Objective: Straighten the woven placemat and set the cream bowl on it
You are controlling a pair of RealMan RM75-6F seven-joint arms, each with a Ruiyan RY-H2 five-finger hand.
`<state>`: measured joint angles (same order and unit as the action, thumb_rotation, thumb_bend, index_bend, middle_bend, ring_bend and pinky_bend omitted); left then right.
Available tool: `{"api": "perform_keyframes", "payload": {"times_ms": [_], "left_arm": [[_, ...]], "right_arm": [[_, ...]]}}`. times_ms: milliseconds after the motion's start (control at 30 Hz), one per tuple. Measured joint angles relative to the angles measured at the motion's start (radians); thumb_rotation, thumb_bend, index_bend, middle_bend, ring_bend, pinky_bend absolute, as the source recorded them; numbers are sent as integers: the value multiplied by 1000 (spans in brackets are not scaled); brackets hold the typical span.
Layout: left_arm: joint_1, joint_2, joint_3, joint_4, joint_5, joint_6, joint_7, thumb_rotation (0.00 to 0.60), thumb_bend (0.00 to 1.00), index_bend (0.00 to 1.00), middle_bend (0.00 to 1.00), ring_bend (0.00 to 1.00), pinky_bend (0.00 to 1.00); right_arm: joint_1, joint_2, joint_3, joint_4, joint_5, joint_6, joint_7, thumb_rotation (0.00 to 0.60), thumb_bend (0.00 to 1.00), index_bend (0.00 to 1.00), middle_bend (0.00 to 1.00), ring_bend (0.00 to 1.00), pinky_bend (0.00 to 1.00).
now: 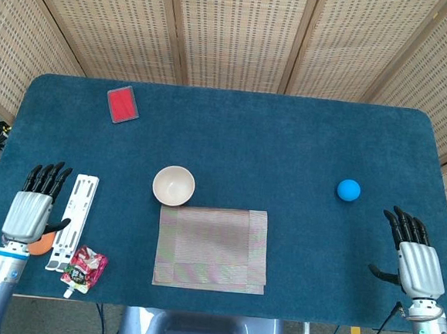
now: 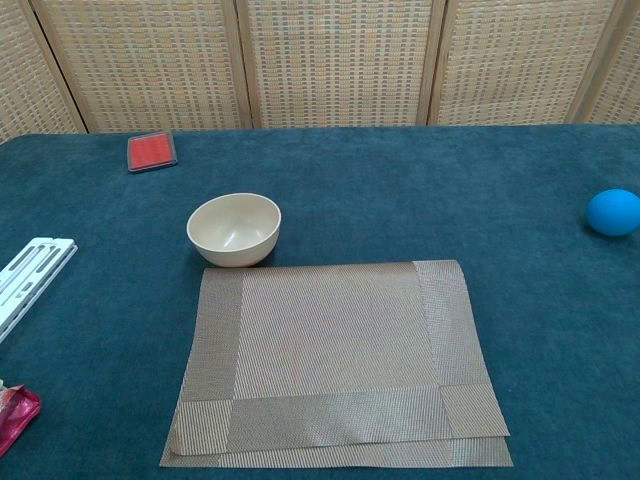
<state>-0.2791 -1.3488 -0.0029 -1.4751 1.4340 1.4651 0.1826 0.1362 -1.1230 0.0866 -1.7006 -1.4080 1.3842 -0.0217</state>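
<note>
At the near middle of the blue table (image 1: 287, 149), we find the woven placemat (image 1: 212, 247) lying folded over on itself, a doubled layer showing along its near edge, so by our reading the straightening is not yet done. The cream bowl (image 1: 174, 185) stands upright on the cloth just beyond the mat's far left corner, not on it. Our left hand (image 1: 33, 208) and right hand (image 1: 416, 256) hover at the table's sides, fingers apart, holding nothing. Both steps appear to remain.
</note>
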Motion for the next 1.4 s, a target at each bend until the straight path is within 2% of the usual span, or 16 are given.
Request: {"api": "perform_keyframes", "payload": {"times_ms": [533, 767, 900, 1167, 1400], "left_arm": [[49, 37, 1, -45, 64, 64, -23, 600, 52, 41, 0, 0, 0], [37, 21, -14, -30, 63, 37, -22, 600, 61, 175, 0, 0, 0], [7, 4, -29, -16, 62, -6, -13, 600, 88, 267, 0, 0, 0], [-94, -43, -77, 12, 23, -166, 60, 600, 90, 294, 0, 0, 0], [-219, -128, -140, 63, -71, -340, 151, 600, 125, 325, 0, 0, 0]], "right_arm": [[6, -2, -7, 1, -2, -17, -7, 600, 107, 62, 0, 0, 0], [4, 0, -8, -4, -4, -13, -7, 600, 106, 62, 0, 0, 0], [6, 2, -6, -6, 1, -18, -6, 600, 106, 62, 0, 0, 0], [7, 6, -5, -6, 4, -22, 0, 600, 107, 62, 0, 0, 0], [6, 15, -2, -9, 2, -20, 23, 600, 107, 62, 0, 0, 0]]}}
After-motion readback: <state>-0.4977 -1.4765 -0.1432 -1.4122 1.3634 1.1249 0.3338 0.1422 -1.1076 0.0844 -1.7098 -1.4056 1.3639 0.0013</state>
